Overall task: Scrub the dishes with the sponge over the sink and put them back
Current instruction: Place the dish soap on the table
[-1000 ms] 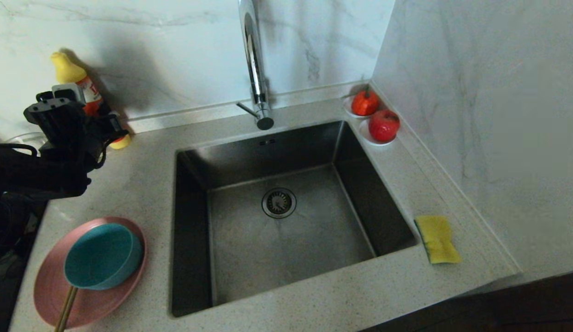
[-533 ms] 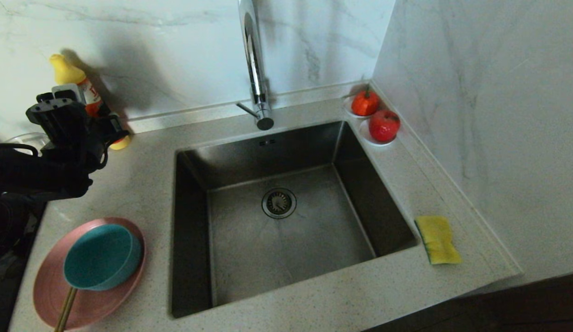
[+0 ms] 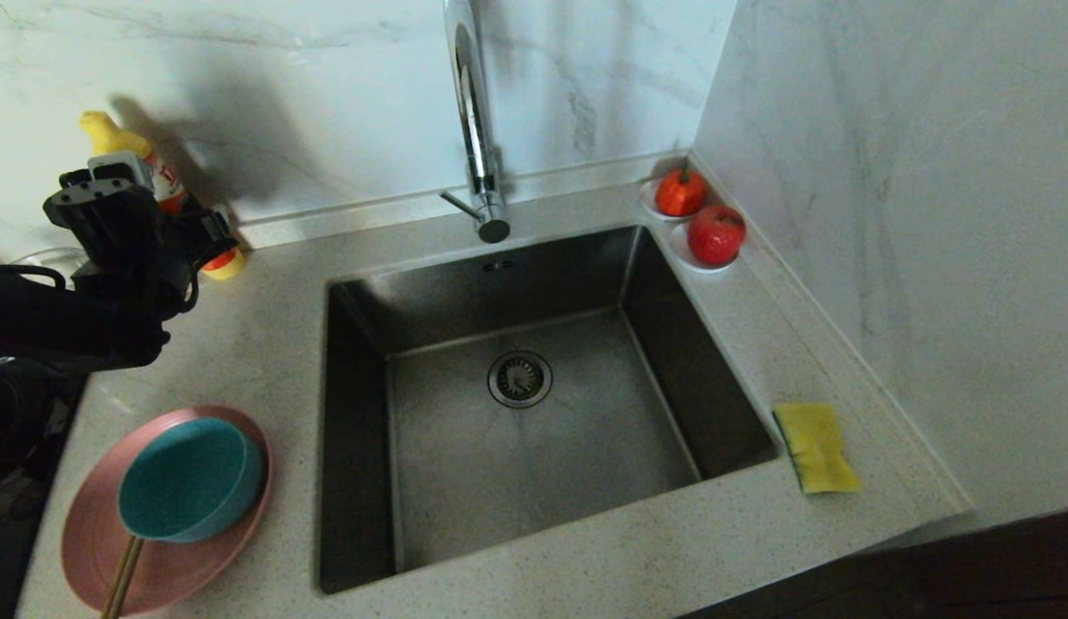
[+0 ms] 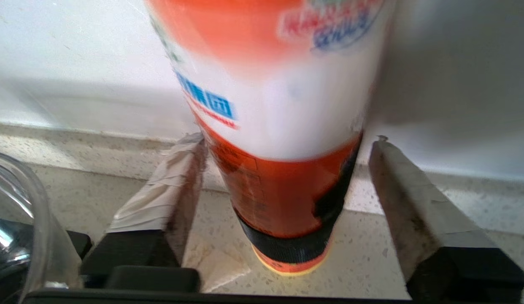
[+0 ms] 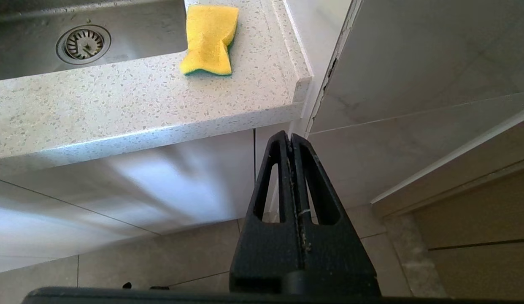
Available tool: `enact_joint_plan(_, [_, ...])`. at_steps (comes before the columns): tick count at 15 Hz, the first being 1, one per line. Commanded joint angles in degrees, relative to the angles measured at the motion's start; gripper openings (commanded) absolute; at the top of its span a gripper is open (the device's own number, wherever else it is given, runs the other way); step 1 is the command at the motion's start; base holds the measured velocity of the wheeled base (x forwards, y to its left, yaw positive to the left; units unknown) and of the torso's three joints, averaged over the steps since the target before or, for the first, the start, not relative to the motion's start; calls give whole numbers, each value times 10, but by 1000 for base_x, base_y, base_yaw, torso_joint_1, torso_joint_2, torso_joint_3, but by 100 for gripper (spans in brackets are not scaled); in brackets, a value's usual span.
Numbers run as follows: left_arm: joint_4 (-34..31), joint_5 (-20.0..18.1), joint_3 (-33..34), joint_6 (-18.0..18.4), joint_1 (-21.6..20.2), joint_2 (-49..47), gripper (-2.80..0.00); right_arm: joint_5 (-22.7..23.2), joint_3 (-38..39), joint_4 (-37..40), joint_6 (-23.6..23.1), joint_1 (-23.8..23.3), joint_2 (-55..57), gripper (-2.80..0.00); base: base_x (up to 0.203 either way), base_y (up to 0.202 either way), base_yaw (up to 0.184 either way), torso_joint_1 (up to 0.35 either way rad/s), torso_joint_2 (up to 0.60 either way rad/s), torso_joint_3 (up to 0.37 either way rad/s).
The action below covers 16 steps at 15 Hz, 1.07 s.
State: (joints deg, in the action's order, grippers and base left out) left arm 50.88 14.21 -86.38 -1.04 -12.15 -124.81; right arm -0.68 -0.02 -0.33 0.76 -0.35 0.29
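- The yellow rectangular foam sponge [image 3: 815, 447] with a thin dark green scouring face lies on the speckled stone worktop [image 3: 586, 567] near its right front corner, just beside the right rim of the dark square steel sink [image 3: 362, 430].
- It looks soft, light and squashy, already slightly waisted; a pinch across its narrow middle should hold it.
- The wide matte pink plate [image 3: 95, 550] sits at the left front corner, carrying the smaller teal bowl [image 3: 190, 477] and thin wooden sticks [image 3: 121, 576]. Plate and bowl look stiff and smooth, probably slippery when wet; take them by the rim.
- The left claw [image 4: 283, 177] stands open around an orange-and-white detergent bottle [image 4: 283, 126] at the back left, one finger apart from it.
- The right claw [image 5: 292, 145] hangs closed and empty below the worktop's front edge.
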Motion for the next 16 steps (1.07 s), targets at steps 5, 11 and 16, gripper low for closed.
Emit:
enact_joint_plan(5, [2, 0, 0, -4, 0, 36, 0, 0, -1, 0, -1, 0, 1, -280, 0, 0, 0, 0, 0, 0])
enact_joint_plan(11, [-7, -5, 0, -5, 0, 97, 0, 0, 0, 0, 0, 0, 1, -280, 0, 0, 0, 0, 0, 0])
enact_joint_plan(16, [-42, -14, -2, -5, 1, 176, 0, 0, -1, 0, 0, 0, 1, -280, 0, 0, 0, 0, 0, 0])
